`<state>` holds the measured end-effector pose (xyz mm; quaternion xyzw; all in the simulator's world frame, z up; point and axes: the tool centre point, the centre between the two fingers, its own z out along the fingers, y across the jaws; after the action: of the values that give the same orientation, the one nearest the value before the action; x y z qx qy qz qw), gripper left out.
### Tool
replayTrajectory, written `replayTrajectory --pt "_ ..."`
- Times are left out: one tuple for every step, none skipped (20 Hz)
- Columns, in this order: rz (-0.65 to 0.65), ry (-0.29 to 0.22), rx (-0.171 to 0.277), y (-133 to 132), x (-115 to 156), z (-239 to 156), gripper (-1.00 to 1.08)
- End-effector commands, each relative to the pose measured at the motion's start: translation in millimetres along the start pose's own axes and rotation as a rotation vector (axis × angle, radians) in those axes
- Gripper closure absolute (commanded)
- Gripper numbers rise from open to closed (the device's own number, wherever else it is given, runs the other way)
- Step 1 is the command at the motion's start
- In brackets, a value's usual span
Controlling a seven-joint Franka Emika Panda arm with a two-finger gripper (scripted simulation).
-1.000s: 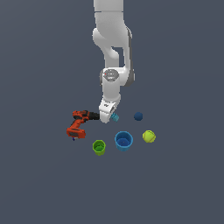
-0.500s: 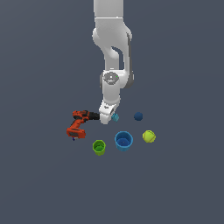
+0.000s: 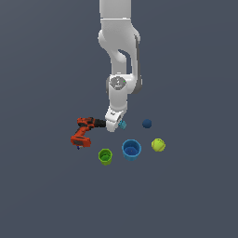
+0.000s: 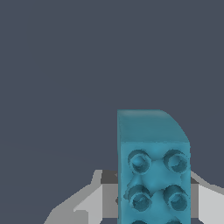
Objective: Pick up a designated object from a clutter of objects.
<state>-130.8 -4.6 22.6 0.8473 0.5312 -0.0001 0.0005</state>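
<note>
The designated object (image 3: pixel 122 124) is a small teal studded block lying among the clutter of objects. In the wrist view the designated object (image 4: pixel 153 166) fills the space between my two grey fingers (image 4: pixel 94 203), which press against its sides. My gripper (image 3: pixel 115 125) stands low over it, shut on it, at the end of the white arm. Around it lie the orange-red and black drill (image 3: pixel 83 132), the green cup (image 3: pixel 105 156), the blue cup (image 3: pixel 131 149), the yellow-green ball (image 3: pixel 158 145) and the dark blue ball (image 3: pixel 147 123).
The drill's black nose (image 3: pixel 100 122) lies right beside my gripper on the exterior view's left. The blue cup stands just in front of the block. Everything rests on a plain dark grey floor (image 3: pixel 46 195).
The arm has barely moved, sinking very slightly over the teal block. The block and the other objects stay where they were.
</note>
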Motion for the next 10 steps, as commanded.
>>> replayTrajectory --pt "0.0 0.0 0.0 0.4 0.1 -1.6 1.08" --pt "0.0 0.0 0.0 0.6 0.1 -3.1 1.08" --pt "0.0 0.0 0.0 1.0 0.0 -4.9 1.08" --pt "0.0 0.0 -0.001 1.3 0.0 -7.1 1.08" --pt "0.0 0.0 -0.001 1.8 0.0 -9.7 1.08" --pt "0.0 0.0 -0.001 2.4 -0.1 -12.8 1.08" --pt "-0.001 -0.001 -0.001 2.9 -0.1 -16.2 1.08" --pt "-0.001 -0.001 -0.001 3.6 -0.2 -20.1 1.08" --pt "-0.001 -0.001 -0.001 4.4 -0.3 -24.3 1.08" --pt "-0.001 -0.001 0.0 5.1 -0.2 -28.8 1.08"
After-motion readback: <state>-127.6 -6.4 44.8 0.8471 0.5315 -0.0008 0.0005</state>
